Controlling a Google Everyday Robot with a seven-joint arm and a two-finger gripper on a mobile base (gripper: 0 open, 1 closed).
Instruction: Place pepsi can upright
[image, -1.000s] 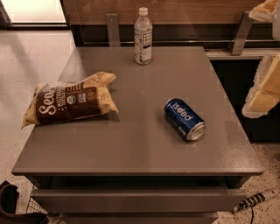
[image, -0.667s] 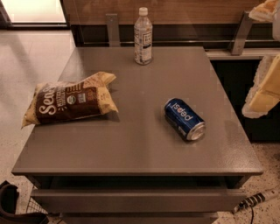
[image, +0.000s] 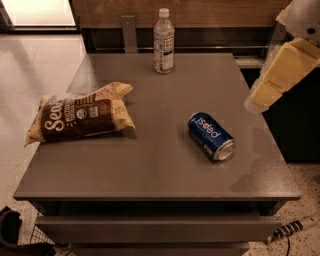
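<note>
The pepsi can (image: 211, 135) is dark blue with white lettering. It lies on its side on the grey table (image: 150, 170), right of centre, with its silver top facing the front right. My gripper (image: 265, 95) is the cream-coloured piece at the right edge of the view. It hangs above the table's right edge, up and to the right of the can and apart from it, holding nothing.
A brown snack bag (image: 80, 116) lies on the left part of the table. A clear plastic bottle (image: 163, 42) stands upright at the back centre. A drawer front (image: 150, 227) runs under the table's front edge. A dark cabinet stands to the right.
My arm has moved a little up and to the left, towards the table. The can, bag and bottle have not moved.
</note>
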